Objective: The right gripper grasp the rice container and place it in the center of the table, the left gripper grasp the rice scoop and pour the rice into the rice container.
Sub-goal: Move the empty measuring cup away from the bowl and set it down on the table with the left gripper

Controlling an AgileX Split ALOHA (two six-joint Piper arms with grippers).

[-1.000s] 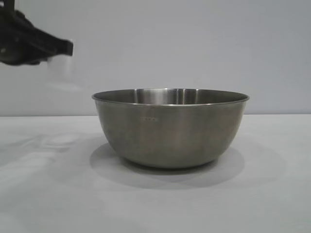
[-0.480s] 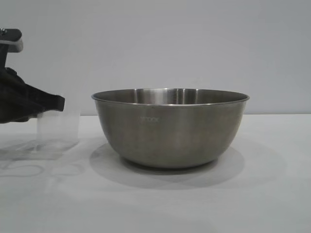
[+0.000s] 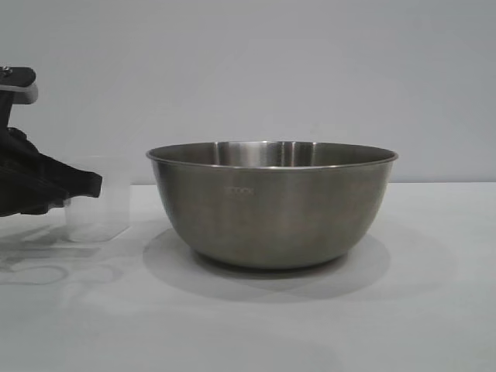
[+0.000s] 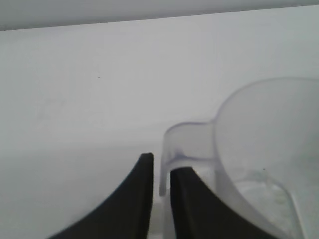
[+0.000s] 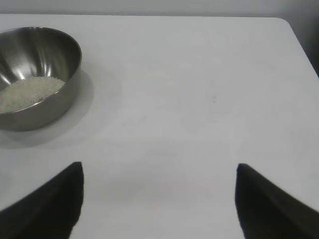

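Steel bowl point(image 3: 272, 203) upright on the white surface point(image 3: 418, 310), central in the exterior view, holding a low heap of pale rice point(image 5: 27, 92) visible only from the right wrist. Clear plastic scoop point(image 3: 96, 199) upright on the surface just left of the bowl, apart from it, faint and hard to make out. Left gripper point(image 4: 160, 172) low at the exterior view's left edge, mostly cut off, fingers point(image 4: 142, 189) narrowly apart around the scoop's loop handle point(image 4: 175, 149). Right gripper point(image 5: 159, 199) well away from the bowl, fingers spread wide, holding nothing.
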